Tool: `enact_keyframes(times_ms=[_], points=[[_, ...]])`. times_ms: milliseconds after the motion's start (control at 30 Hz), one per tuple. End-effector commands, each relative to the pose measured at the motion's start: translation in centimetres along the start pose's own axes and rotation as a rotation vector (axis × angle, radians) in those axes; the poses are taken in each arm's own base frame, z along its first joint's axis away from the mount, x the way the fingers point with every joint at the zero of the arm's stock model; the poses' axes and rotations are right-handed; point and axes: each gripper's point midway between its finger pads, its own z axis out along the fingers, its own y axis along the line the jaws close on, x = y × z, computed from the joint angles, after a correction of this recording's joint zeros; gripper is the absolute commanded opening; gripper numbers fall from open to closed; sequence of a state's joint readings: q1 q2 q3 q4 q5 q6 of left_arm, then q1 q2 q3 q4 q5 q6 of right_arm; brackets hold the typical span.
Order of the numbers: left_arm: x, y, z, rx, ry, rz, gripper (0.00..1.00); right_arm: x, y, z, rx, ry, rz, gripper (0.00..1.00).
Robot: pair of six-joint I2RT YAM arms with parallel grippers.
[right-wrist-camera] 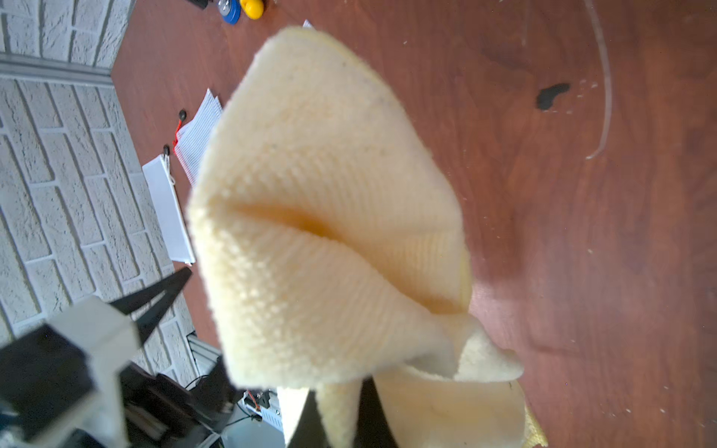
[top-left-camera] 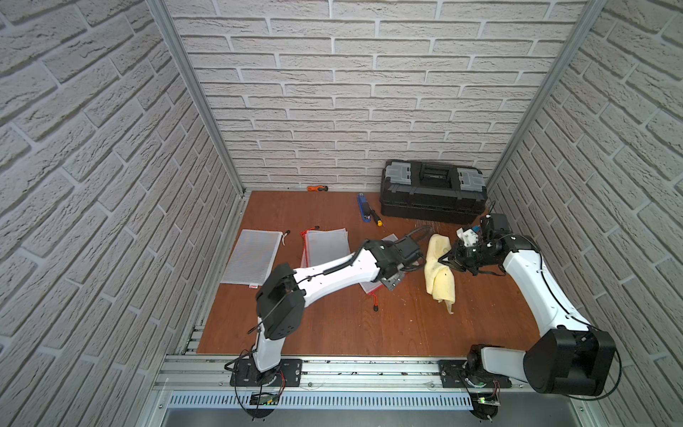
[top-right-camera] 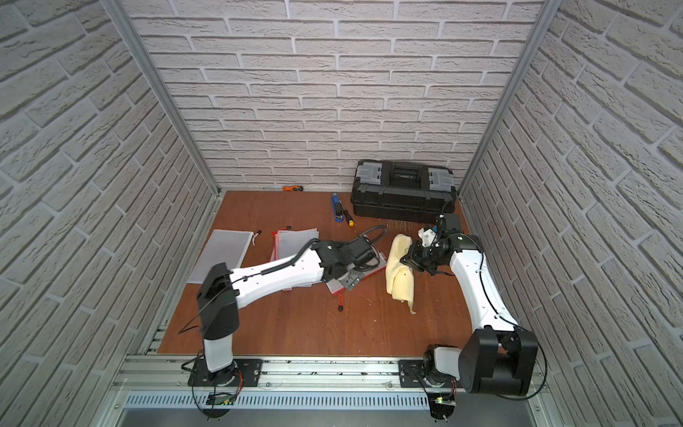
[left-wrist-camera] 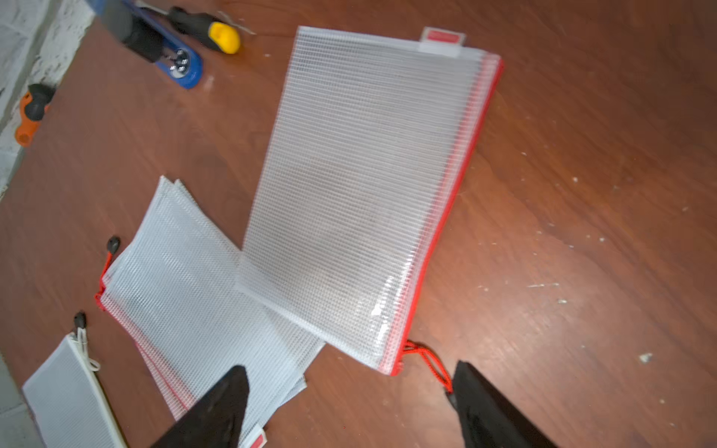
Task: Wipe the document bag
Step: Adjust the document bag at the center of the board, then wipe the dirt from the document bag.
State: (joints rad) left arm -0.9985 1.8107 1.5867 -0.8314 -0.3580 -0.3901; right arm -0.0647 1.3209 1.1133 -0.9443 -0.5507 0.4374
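Looking at the document bag (left-wrist-camera: 361, 194), can you read the little red tag (left-wrist-camera: 442, 38) on its corner? (Sam)

No, the marks on it are too blurry. The bag lies flat in the middle of the worktop (top-left-camera: 332, 332). I can see the brown wood through its see-through squares. One corner sits on top of the pile of bags (top-left-camera: 327, 246). (Mia)

What is in the big black toolbox (top-left-camera: 432, 192)? (Sam)

Its lid is down, so I cannot tell. It stands at the back, by the wall. Any writing on it is too small to read. (Mia)

What does the left tool (left-wrist-camera: 351, 370) have? (Sam)

Nothing. Its two black fingers (left-wrist-camera: 225, 403) stand wide apart over the end of the bag. The red zip cord (left-wrist-camera: 426, 358) lies just beside one of them. (Mia)

And the right tool (right-wrist-camera: 337, 415)? (Sam)

It is pinched tight on the yellow cloth (top-left-camera: 439, 273). The cloth hangs down from it, just beside the document bag. (Mia)

Any more tags? (Sam)

The bag with the white zip (top-left-camera: 253, 255), off to the side, has a red one too. I cannot read that one either. (Mia)
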Motion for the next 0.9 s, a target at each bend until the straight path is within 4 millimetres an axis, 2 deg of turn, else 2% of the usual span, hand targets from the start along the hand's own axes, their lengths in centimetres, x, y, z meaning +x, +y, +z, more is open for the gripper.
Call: enact_keyframes(times_ms=[0,133,200,267,567,600,733,867], points=[[-1.0,2.3,-0.5,0.138,-0.088,-0.230,0.57,-0.4,3.7,2.2,-0.047,0.030,-0.109,0.02],[0.6,4.0,0.6,0.222,-0.090,-0.359,0.20,-0.8,7.3,5.2,-0.073,0.079,-0.184,0.02],[1.4,4.0,1.4,0.269,-0.090,-0.407,0.07,-1.1,8.7,7.0,-0.072,0.113,-0.209,0.02],[2.1,3.9,2.3,0.302,-0.087,-0.448,0.00,-1.2,9.7,8.6,-0.057,0.148,-0.243,0.02],[4.1,6.7,7.5,0.302,-0.044,-0.579,0.00,-0.7,12.9,15.0,-0.007,0.291,-0.347,0.02],[4.1,7.0,8.1,0.308,-0.039,-0.588,0.00,-0.5,12.8,16.2,-0.005,0.316,-0.339,0.02],[3.6,8.0,9.9,0.312,-0.021,-0.589,0.00,-0.3,13.3,18.6,-0.025,0.345,-0.328,0.02],[3.9,8.4,11.6,0.304,0.018,-0.574,0.00,0.4,12.4,20.9,-0.010,0.387,-0.301,0.02]])
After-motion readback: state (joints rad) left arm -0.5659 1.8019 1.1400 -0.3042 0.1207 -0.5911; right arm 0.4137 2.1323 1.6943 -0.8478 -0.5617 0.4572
